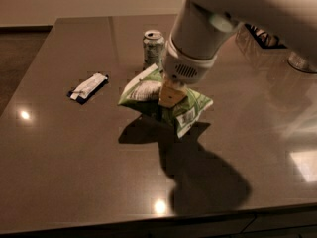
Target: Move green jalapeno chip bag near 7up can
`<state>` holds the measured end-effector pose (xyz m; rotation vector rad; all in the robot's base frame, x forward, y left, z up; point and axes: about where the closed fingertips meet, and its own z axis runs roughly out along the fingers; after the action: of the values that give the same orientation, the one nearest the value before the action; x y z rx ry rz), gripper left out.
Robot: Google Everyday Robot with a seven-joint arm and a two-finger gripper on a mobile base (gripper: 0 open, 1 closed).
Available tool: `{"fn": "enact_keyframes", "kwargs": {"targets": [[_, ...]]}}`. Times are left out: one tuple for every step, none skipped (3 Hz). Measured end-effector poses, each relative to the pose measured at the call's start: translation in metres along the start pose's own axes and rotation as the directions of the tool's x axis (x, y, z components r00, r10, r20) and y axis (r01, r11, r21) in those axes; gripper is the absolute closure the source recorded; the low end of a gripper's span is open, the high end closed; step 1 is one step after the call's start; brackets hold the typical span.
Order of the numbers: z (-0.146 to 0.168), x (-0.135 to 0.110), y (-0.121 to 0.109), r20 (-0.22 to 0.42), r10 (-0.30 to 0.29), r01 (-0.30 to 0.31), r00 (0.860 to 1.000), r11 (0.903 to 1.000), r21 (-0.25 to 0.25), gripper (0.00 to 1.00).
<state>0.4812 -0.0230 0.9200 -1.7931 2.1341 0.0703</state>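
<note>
The green jalapeno chip bag (143, 90) hangs crumpled above the dark table, lifted off the surface with its shadow below it. My gripper (170, 96) comes down from the white arm and is shut on the bag's middle. The 7up can (152, 45) stands upright just behind the bag, near the table's far middle. The bag's upper left corner is close to the can, a little in front of it.
A small white-and-black wrapped bar (88, 87) lies on the table (74, 152) to the left of the bag. A dark wire basket (265, 37) sits at the far right behind the arm. The table's front edge runs along the bottom.
</note>
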Motion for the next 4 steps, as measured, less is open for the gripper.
{"fn": "enact_keyframes", "kwargs": {"targets": [[-0.008, 0.001, -0.051, -0.045, 0.042, -0.039, 0.998, 0.9979, 0.052, 1.0], [-0.003, 0.009, -0.092, -0.094, 0.098, -0.09, 0.991, 0.9922, 0.087, 1.0], [0.006, 0.016, -0.12, -0.12, 0.146, -0.133, 0.982, 0.9856, 0.104, 0.84], [0.014, 0.019, -0.135, -0.125, 0.168, -0.157, 0.978, 0.9828, 0.097, 0.61]]}}
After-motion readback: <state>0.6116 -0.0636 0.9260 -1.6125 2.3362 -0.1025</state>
